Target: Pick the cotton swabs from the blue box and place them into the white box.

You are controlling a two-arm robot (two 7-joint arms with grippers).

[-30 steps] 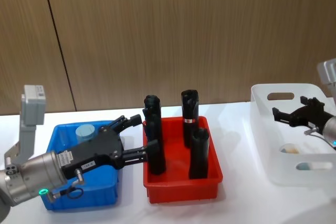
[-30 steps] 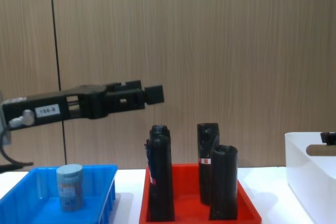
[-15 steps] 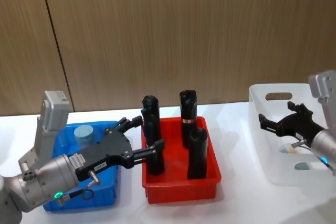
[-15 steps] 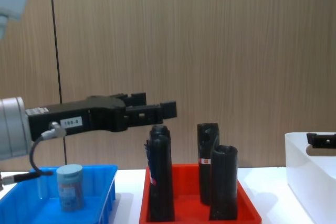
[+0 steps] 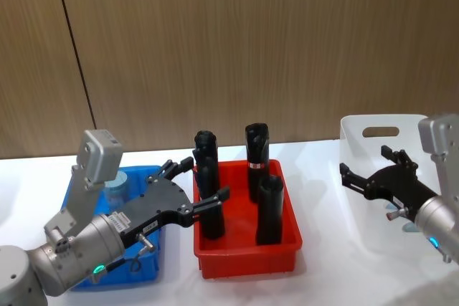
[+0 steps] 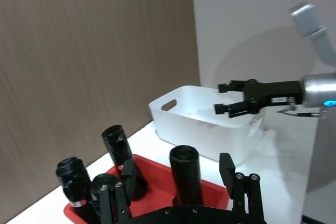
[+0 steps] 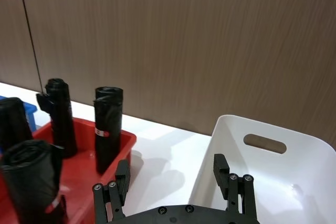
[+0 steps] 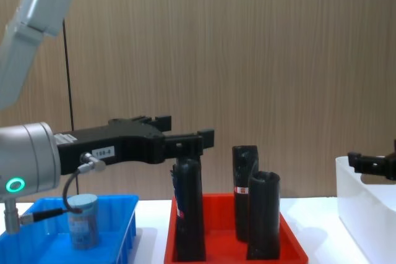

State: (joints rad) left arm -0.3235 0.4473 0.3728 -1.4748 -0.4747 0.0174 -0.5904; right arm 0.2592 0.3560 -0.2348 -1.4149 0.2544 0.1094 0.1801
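Left end effector (image 5: pixel 198 180) spread | cotton swabs (image 8: pixel 83 224) partly hidden, probably one

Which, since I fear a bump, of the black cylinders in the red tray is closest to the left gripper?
The front-left cylinder: the left gripper hangs open just above its top; the others stand behind it or farther right.

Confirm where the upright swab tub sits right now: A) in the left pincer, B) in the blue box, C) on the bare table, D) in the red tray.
B: the tub stands on the floor of the blue box, while the left pincer hangs open and empty where that box meets the red tray.
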